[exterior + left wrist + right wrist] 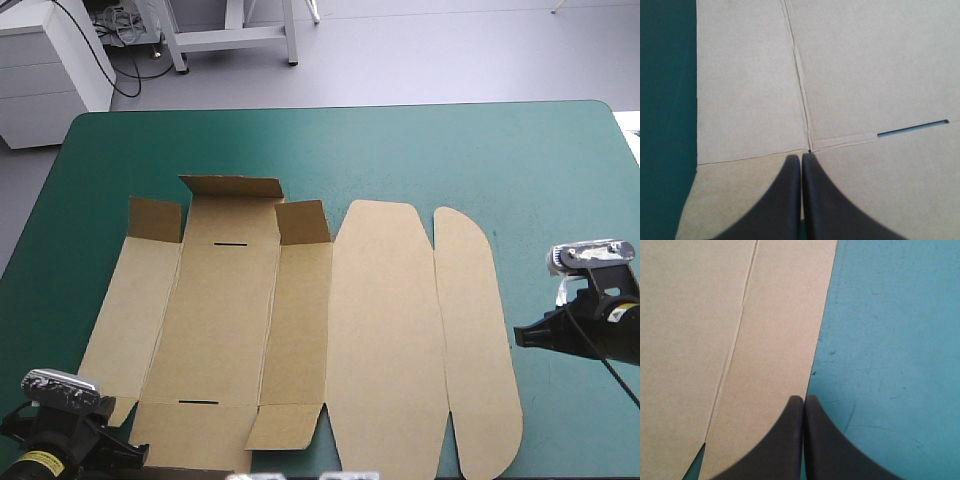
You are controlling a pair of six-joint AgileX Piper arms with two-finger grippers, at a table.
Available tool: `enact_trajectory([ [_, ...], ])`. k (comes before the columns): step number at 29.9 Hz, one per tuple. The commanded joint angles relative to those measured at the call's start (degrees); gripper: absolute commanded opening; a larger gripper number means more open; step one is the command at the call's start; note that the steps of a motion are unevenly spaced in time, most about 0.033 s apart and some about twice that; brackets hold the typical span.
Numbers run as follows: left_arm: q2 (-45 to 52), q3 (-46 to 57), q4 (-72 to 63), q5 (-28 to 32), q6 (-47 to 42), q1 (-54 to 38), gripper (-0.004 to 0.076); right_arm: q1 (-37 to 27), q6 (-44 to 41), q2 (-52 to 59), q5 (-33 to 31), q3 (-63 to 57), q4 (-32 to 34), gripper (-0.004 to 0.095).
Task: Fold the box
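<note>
The brown box (300, 330) lies as a cut sheet spread across the teal-green table, with its rounded lid panels (385, 330) toward the right. Three short flaps at its far end (232, 187) stand tilted up, and a near flap (285, 425) is slightly lifted. My left gripper (125, 450) sits at the sheet's near left corner. In the left wrist view it (801, 159) is shut, hovering over a crease crossing beside a slot (912, 128). My right gripper (522, 336) is shut too, and it (803, 400) points at the right edge of the outer rounded panel (775, 330).
Teal-green cover (560, 180) shows beyond the box's far end and along its right side. The table's left edge (30, 230) runs well away from the sheet's left panel.
</note>
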State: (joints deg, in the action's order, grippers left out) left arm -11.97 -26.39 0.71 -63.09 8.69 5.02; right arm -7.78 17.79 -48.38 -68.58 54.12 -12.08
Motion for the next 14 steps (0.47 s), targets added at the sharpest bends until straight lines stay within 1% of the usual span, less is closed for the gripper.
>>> enact_trajectory([
  [1, -1.1, -1.2, -0.3, 3.3, -0.3, 0.0, -0.0010, -0.4, 0.1, 3.0, 2.7, -0.4, -0.3, -0.0019],
  [5, -3.1, -1.2, -0.3, 3.3, -0.3, 0.0, -0.0010, -0.4, 0.1, 3.3, 3.4, -0.4, -0.4, -0.0019],
  [10, -8.5, -1.2, -0.3, 3.3, 0.7, 0.0, -0.0010, -0.4, 0.1, 3.3, 3.5, -0.4, -0.5, -0.0019],
  [12, -10.7, -1.3, -0.3, 3.6, 1.0, 0.0, -0.0010, -0.4, 0.1, 3.3, 3.6, -0.4, -0.5, -0.0019],
  [14, -12.7, -2.4, -0.3, 5.3, 1.0, 0.0, -0.0010, -0.4, 0.1, 3.3, 3.6, -0.4, -0.5, -0.0019],
])
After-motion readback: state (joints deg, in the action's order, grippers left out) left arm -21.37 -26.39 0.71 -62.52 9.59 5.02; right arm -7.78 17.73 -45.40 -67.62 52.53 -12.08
